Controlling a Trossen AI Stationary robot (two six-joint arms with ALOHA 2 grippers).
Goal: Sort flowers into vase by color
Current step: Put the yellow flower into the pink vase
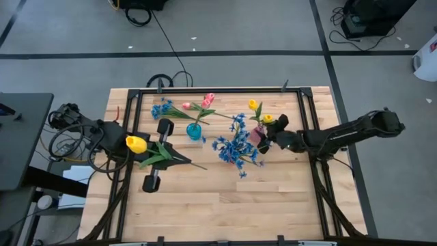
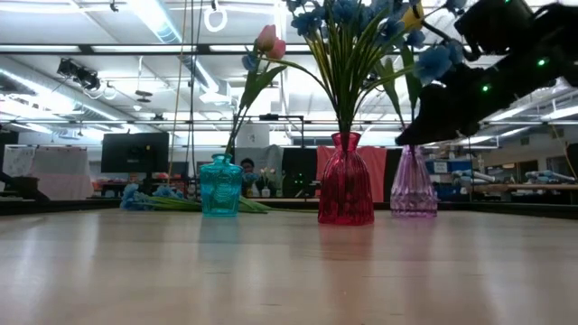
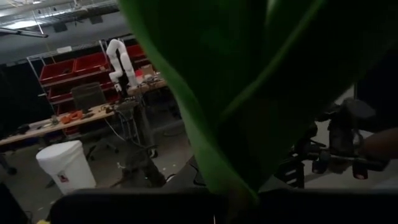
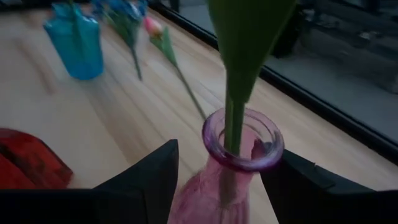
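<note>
My left gripper (image 1: 171, 156) is over the table's left part, shut on a yellow tulip (image 1: 136, 143). Its green leaf (image 3: 249, 93) fills the left wrist view. My right gripper (image 4: 217, 186) is open. Its fingers stand on either side of the purple vase's neck (image 4: 239, 155), and I cannot tell whether they touch it. A green stem (image 4: 233, 124) stands in that vase, which holds yellow tulips (image 1: 254, 106). A teal vase (image 1: 194, 131) holds pink tulips (image 1: 207, 100). A red vase (image 2: 346, 181) holds blue sprays (image 1: 235, 145). My left gripper holds the yellow tulip by its stem among the leaves (image 1: 162, 154), pinched between the two fingers. The tulip is off the table and lies about level. Its blossom points to the table's left edge and its stem end (image 1: 203, 167) to the right. The leaf hides the contact in the wrist view.
A blue spray (image 1: 162, 108) and a pink tulip (image 1: 186, 106) lie on the table near its far edge, the spray left of the teal vase and the tulip behind that vase. The three vases stand close together mid-table. Bare wood (image 1: 232, 205) lies toward the near edge. A black frame (image 1: 218, 90) borders the table.
</note>
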